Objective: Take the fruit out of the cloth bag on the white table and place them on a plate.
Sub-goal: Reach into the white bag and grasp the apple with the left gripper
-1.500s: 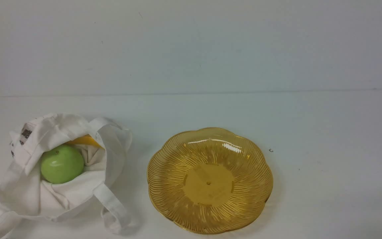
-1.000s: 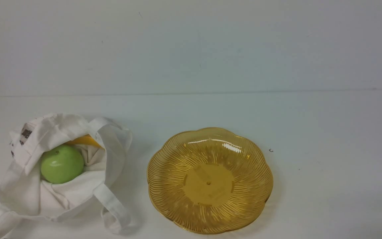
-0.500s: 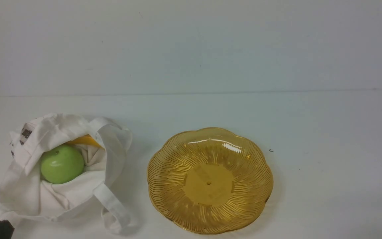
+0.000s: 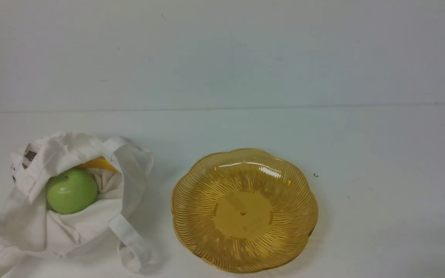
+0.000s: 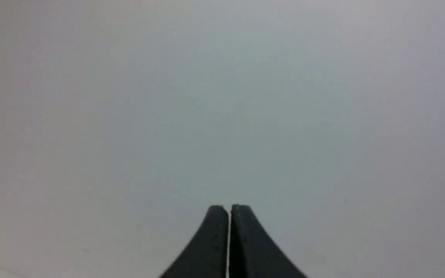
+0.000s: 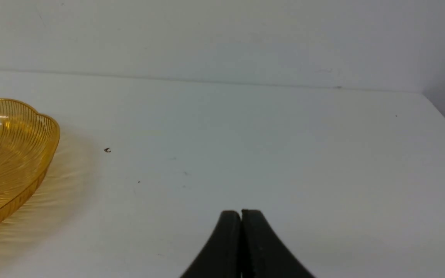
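Observation:
The off-white cloth bag (image 4: 33, 227) lies open at the left of the white table (image 4: 381, 231). A glossy green apple (image 4: 72, 191) rests inside it, and a yellow-orange piece (image 4: 98, 163) peeks out behind the apple. The amber scalloped plate (image 4: 244, 210) sits empty to the right of the bag; its rim also shows in the right wrist view (image 6: 33, 162). Neither gripper shows in the front view. My left gripper (image 5: 229, 208) is shut and empty over a plain pale surface. My right gripper (image 6: 241, 213) is shut and empty over bare table, right of the plate.
A pale wall stands behind the table, meeting it along the far edge (image 4: 222, 110). A tiny dark speck (image 4: 315, 175) lies right of the plate. The table's right edge (image 6: 444, 119) shows in the right wrist view.
A dark shape that showed at the bottom left corner of the front view half a second ago is gone from it. The bag, the fruit and the plate have not moved.

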`<state>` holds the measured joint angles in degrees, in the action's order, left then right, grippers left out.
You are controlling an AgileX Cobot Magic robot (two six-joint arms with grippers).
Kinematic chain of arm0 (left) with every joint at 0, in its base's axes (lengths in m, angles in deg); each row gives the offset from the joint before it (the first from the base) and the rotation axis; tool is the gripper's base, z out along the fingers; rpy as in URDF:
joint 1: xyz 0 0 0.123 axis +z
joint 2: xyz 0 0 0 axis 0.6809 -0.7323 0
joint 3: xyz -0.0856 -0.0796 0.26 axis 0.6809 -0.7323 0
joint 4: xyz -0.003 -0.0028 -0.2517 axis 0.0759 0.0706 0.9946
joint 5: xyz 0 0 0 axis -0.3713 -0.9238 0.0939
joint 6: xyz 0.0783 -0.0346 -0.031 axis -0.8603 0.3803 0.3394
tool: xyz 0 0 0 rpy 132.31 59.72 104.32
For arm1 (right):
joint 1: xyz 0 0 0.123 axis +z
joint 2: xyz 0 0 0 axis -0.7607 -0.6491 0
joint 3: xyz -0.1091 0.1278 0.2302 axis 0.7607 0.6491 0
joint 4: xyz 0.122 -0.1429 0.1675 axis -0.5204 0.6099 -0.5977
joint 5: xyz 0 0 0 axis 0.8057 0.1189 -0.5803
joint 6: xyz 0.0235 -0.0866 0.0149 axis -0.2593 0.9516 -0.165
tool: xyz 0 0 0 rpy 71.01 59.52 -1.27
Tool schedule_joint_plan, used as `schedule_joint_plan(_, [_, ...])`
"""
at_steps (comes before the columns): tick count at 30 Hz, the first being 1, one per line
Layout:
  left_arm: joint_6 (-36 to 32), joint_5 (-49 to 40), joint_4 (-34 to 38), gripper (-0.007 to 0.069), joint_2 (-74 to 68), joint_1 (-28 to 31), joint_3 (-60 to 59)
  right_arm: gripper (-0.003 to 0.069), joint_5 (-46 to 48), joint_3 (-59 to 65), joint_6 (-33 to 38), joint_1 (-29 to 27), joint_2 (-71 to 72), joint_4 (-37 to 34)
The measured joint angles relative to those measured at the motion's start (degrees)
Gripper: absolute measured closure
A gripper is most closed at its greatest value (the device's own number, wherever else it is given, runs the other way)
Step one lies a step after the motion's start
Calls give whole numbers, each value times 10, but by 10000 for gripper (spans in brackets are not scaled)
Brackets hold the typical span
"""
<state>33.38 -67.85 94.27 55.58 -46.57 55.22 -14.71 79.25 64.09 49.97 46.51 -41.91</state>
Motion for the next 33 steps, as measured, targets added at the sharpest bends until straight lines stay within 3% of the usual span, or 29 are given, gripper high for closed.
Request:
schedule_joint_plan(6, [-103,-284,-27,632,-219,0,147,673,0,0,0,0,0,0])
schedule_joint_plan(11, [-115,-379,-97,632,-423,0,197,673,0,0,0,0,0,0])
schedule_joint_plan(17, [-115,-349,-185,632,-566,0,227,673,0,0,0,0,0,0])
schedule_joint_plan(24, [-112,-260,-234,606,-669,0,243,673,0,0,0,0,0,0])
schedule_joint_plan(27, [-99,-219,-241,531,-709,0,244,673,0,0,0,0,0,0])
schedule_joint_plan(31, [-63,-166,-242,356,-760,0,246,673,0,0,0,0,0,0])
schedule_joint_plan(33, [-57,-157,-243,306,-772,0,248,673,0,0,0,0,0,0])
